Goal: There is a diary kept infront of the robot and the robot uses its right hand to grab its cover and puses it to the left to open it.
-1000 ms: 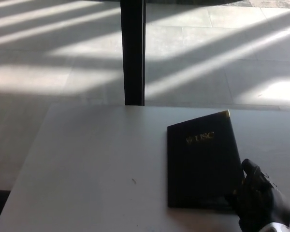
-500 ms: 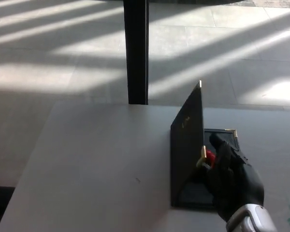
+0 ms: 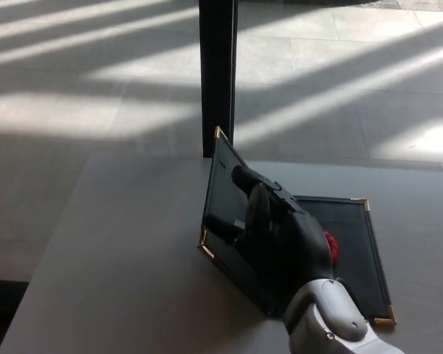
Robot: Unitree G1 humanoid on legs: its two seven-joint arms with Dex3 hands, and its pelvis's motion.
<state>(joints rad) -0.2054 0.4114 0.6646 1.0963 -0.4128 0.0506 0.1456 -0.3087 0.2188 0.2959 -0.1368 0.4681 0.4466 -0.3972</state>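
I see the cover (image 3: pixel 220 193) has swung past upright since a moment ago and now leans left at frame centre, my right hand (image 3: pixel 277 232) flat against its inner face, fingers spread, holding nothing. The diary (image 3: pixel 354 243) is nearly open; one more push lays it flat.

A pale grey tabletop (image 3: pixel 118 243) fills the lower part of the view, lying in shade, with its far edge running across the middle. Beyond it the floor (image 3: pixel 340 88) is laid with large light tiles with thin joints showing between them. Broad bands of sunlight slant across the tiles, with darker stripes of shadow between. A dark upright post (image 3: pixel 218 74), perhaps a column or a door frame, rises from just behind the tabletop's far edge to the top of the view
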